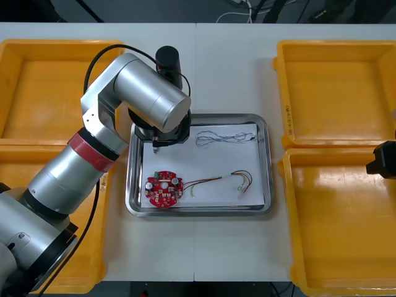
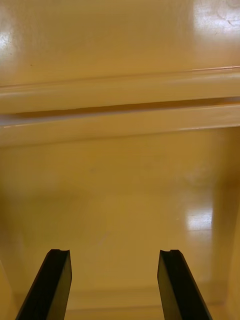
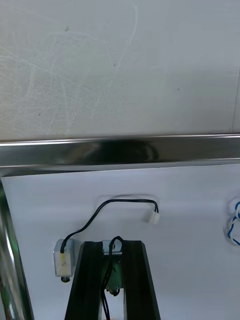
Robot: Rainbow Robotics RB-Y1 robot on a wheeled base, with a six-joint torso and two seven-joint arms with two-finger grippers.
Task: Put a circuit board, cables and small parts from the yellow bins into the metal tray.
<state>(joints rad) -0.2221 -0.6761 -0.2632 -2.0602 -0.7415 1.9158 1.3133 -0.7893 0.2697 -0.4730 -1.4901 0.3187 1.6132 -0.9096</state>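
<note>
Black thin cable point(image 3: 127, 200), ending in a white plug point(image 3: 153, 217) and joined to a small boxy metal part point(image 3: 63, 256), is gripped by the left pincer point(image 3: 112, 245). The black fingers are clenched on its small boxy metal part, apart only by that narrow width. The cable is held low over the far left corner of the white-lined shiny metal tray point(image 1: 263, 167). This is judged to be so that it can be released on bare lining, apart from the other items. A round red circuit board point(image 1: 164, 189) is laid near the tray's left side, a red and yellow cable point(image 1: 216, 179) beside it, and a twisted blue and white cable point(image 1: 226, 137) along the far side. The right pincer point(image 2: 115, 285) is released and parked above a yellow plastic bin point(image 1: 340, 216) at the right of the worktop point(image 1: 235, 68).
</note>
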